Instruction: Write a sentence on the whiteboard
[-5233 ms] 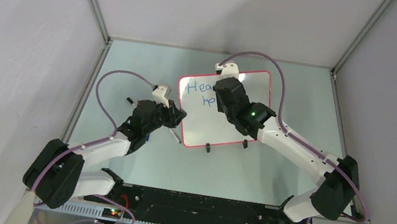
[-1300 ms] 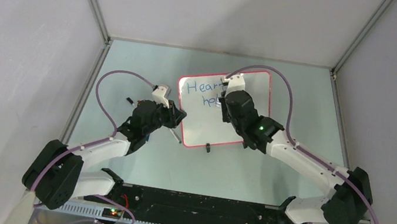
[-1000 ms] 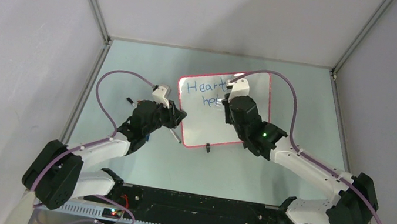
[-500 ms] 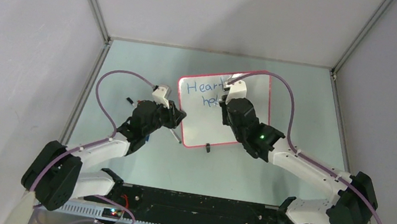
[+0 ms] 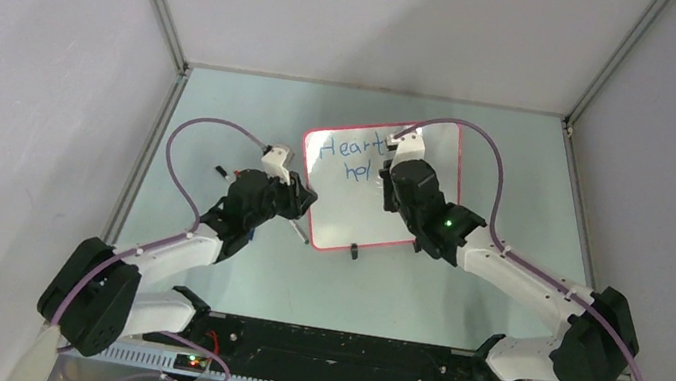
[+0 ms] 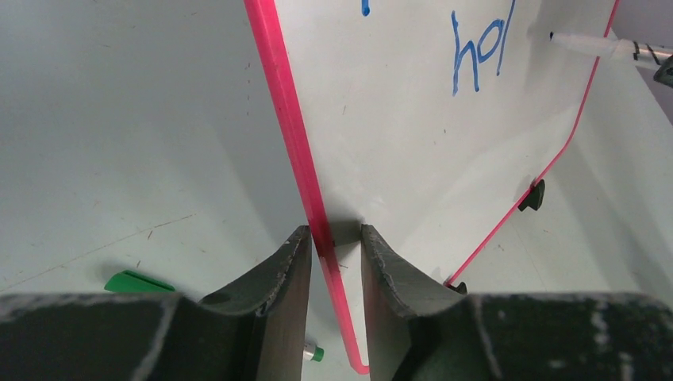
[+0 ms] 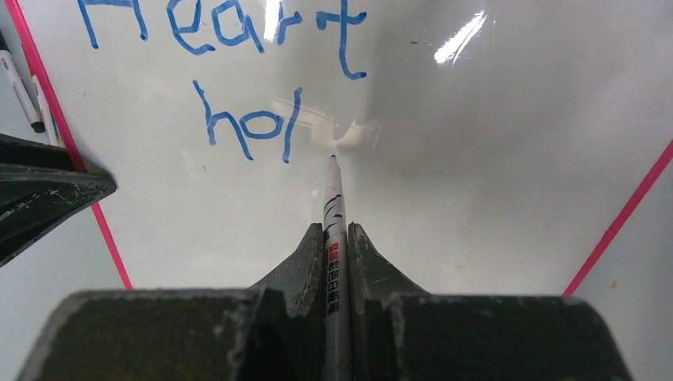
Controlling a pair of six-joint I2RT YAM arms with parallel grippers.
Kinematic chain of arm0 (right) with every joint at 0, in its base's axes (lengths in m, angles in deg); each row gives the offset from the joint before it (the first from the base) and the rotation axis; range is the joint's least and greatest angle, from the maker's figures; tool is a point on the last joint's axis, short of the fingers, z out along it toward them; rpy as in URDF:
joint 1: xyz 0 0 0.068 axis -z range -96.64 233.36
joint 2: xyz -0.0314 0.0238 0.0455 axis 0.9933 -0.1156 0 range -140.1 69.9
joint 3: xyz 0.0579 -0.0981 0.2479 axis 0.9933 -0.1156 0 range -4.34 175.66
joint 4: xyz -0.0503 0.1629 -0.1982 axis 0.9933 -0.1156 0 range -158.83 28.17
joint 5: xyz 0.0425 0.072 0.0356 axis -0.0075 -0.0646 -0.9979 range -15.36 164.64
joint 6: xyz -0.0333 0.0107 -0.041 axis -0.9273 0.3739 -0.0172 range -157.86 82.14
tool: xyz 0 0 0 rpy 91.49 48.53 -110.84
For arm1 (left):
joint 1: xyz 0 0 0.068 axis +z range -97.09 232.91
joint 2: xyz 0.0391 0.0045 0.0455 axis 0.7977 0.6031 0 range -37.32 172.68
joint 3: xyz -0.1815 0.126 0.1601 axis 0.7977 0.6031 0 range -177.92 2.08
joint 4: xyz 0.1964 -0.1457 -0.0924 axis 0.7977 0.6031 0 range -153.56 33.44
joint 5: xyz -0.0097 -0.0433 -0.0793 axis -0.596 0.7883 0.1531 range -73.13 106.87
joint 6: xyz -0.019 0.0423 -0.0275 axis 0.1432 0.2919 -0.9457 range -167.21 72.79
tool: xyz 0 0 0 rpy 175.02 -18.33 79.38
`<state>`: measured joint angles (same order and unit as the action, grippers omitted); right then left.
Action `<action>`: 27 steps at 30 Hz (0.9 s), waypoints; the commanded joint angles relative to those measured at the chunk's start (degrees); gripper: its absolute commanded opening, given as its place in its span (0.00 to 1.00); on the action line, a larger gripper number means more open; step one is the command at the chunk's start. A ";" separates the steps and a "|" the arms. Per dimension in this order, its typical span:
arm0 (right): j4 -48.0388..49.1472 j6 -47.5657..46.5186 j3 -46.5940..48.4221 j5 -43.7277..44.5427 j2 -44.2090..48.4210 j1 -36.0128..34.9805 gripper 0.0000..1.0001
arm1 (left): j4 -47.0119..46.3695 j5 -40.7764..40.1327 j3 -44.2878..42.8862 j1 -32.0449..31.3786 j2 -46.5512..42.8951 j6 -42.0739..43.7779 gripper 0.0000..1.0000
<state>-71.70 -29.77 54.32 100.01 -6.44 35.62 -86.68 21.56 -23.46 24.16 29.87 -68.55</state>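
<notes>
Top external view: the whiteboard (image 5: 350, 218) stands tilted on the bench (image 5: 301, 276), with an arm at each of its sides. The sentence (image 7: 238, 127) so far reads "Heart" on the board's top line and "hol" beneath it, in blue.

Right wrist view: the right gripper (image 7: 334, 230) is clamped tight on a white marker (image 7: 333, 190). The marker's tip is at the board's face, just right of the "l".

Left wrist view: the left gripper (image 6: 332, 234) is narrow, with one finger on each side of the board's red left edge, low on the frame. I cannot tell whether it pinches the frame. A green cap (image 6: 131, 280) lies on the bench, left of the board.
</notes>
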 commanded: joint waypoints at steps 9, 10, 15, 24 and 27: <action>-5.40 2.00 8.39 -2.12 -3.71 0.55 0.00 | -0.12 0.43 -2.93 -0.34 1.03 1.80 0.19; -6.19 2.09 9.09 -1.93 -4.01 0.59 0.00 | -0.10 0.41 -2.93 -0.34 1.01 1.89 0.18; -6.60 2.00 9.58 -0.54 -4.17 0.82 0.00 | 0.16 -0.09 -2.92 -0.32 0.76 2.02 0.18; -7.37 1.93 10.34 0.61 -4.57 0.99 0.00 | 0.55 -0.47 -3.19 -0.29 1.20 2.27 0.18; -7.19 1.88 10.46 0.61 -4.62 0.99 0.00 | 0.71 -0.42 -3.29 -0.30 1.18 2.20 0.18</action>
<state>-79.13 -28.41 61.92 99.29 -10.68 36.36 -86.46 22.00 -24.42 24.16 30.62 -68.60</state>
